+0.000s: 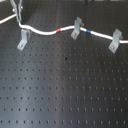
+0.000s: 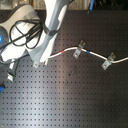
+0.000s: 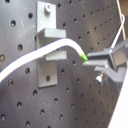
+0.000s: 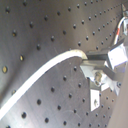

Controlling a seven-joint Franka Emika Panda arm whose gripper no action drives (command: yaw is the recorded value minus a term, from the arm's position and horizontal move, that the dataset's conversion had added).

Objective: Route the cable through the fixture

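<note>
A white cable (image 1: pixel 47 31) with a red band (image 1: pixel 59 30) and a blue band (image 1: pixel 87 31) runs across the black perforated board. It passes the middle metal fixture (image 1: pixel 76 27) and the right fixture (image 1: pixel 116 39). It then crosses the top of the left fixture (image 1: pixel 23 38). My gripper (image 1: pixel 19 15) is just behind that left fixture, shut on the cable at a green band (image 3: pixel 84 58). In the first wrist view the cable (image 3: pixel 45 52) arches over the bracket (image 3: pixel 48 45) into my gripper (image 3: pixel 92 61). It enters my gripper (image 4: pixel 87 62) in the second wrist view too.
The black perforated board (image 1: pixel 65 90) fills both exterior views. In the second exterior view the arm with its black hose loops (image 2: pixel 25 32) covers the second exterior view's left. The cable (image 2: pixel 95 56) runs past two fixtures (image 2: pixel 76 52) (image 2: pixel 106 63). A small dark speck (image 1: pixel 66 58) lies on the board.
</note>
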